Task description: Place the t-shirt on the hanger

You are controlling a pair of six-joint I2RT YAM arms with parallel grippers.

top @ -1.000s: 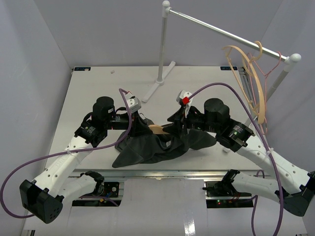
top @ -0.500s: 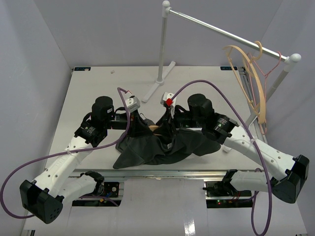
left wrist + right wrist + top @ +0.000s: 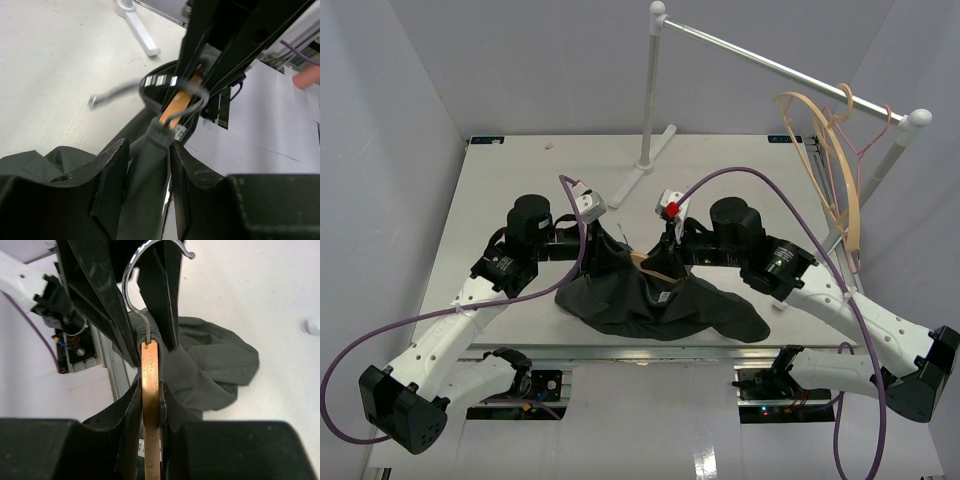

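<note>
Your right gripper (image 3: 150, 389) is clamped on the hanger (image 3: 150, 362), its fingers pressed to both faces of the wood just below the hook (image 3: 131, 270). Your left gripper (image 3: 149, 150) straddles the collar (image 3: 150, 175) with its jaws some way apart; whether they pinch the cloth or only bracket it cannot be told. Most of the t-shirt (image 3: 650, 305) lies heaped on the table (image 3: 520, 170) between the arms near the front edge. Its neck is drawn up around the hanger's top, and the hook pokes out.

The job now looks like seating the shoulders. Hold the wood firm and level with the right so it cannot twist. Take a sure pinch with the left before tugging. Then draw the cloth down and outward along one arm of the hanger, not across the hook, where it may snag.
</note>
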